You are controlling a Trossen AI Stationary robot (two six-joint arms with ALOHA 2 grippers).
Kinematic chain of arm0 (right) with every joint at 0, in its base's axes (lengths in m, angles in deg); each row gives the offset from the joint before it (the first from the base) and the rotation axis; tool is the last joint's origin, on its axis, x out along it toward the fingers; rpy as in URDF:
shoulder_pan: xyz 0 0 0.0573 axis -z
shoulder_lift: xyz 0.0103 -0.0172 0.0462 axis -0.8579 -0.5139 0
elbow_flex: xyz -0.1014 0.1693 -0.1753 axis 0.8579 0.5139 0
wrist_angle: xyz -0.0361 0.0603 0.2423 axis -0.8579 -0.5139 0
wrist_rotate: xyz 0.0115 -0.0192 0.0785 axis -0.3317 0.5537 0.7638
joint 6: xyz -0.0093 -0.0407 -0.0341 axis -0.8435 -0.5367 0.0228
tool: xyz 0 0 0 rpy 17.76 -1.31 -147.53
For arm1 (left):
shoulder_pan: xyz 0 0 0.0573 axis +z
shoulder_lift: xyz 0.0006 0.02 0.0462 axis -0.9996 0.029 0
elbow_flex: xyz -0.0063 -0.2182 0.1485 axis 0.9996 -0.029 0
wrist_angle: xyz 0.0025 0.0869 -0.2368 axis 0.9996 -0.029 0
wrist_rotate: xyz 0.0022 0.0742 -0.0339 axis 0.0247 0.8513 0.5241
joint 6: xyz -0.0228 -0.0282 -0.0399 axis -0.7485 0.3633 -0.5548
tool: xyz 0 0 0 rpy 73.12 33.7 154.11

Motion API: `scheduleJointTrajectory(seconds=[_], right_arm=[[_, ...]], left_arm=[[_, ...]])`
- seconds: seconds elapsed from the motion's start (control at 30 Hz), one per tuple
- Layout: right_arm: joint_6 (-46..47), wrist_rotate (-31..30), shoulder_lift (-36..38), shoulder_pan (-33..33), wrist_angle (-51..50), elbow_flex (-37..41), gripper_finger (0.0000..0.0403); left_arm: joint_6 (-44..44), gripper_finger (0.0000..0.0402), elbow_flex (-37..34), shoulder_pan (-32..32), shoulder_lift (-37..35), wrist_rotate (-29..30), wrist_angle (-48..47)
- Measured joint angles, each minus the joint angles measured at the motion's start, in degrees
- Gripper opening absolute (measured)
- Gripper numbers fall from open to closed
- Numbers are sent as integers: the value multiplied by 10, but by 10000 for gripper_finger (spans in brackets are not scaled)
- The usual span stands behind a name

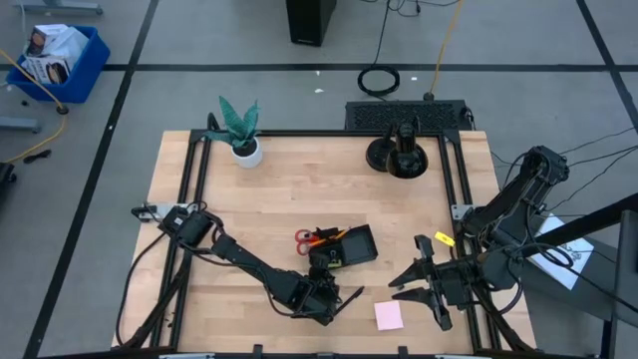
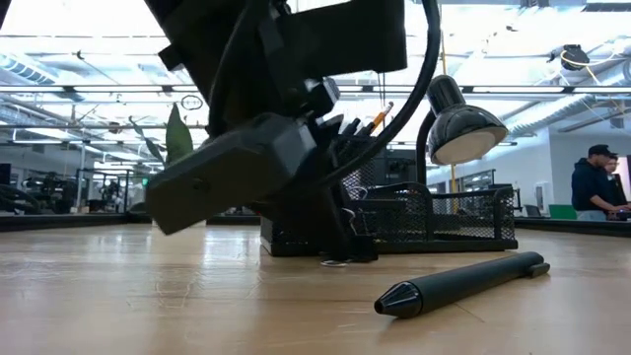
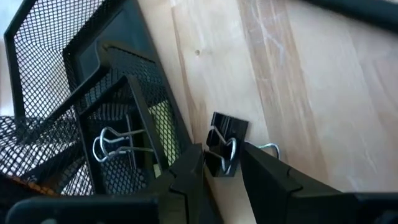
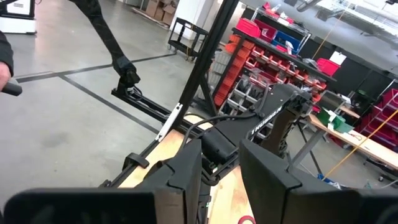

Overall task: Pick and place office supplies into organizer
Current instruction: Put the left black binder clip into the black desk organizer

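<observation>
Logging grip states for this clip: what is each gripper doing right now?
Left gripper: closed on a black binder clip beside the organizer.
Right gripper: open, empty.

A robotics lab or workshop; taped grey concrete floor (image 1: 249, 90) surrounds the wooden table (image 1: 299, 189); red parts bins (image 4: 261, 53) on shelving stand beyond the right claw (image 4: 221, 177); people (image 2: 596, 182) stand in the background.

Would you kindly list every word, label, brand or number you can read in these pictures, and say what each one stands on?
None can be read.
Lettering on the dark arm link: too blurred to read.
Print on the white bag in the blue bin: too small to read.
Yellow tag on the right arm: no legible text.
Organizer, binder clip and pen: no markings visible.
</observation>
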Motion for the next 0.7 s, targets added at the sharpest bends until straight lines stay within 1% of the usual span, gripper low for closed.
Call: scheduleJointTrajectory(seconds=[0.3, 0.4, 0.5, 0.67, 0.7], right_arm=[[0, 0, 0, 0, 0, 0, 100], [0, 0, 0, 0, 0, 0, 100], [0, 0, 0, 0, 0, 0, 100], [-1, 0, 0, 0, 0, 0, 100], [-1, 0, 0, 0, 0, 0, 100]], left_arm=[[-2, 113, 0, 0, 0, 13, 10], [-4, 104, 0, -2, 0, 13, 13], [-5, 78, 0, -2, 0, 12, 14], [-4, 16, 0, -2, 0, 0, 22], [-4, 10, 0, -2, 0, 1, 22]])
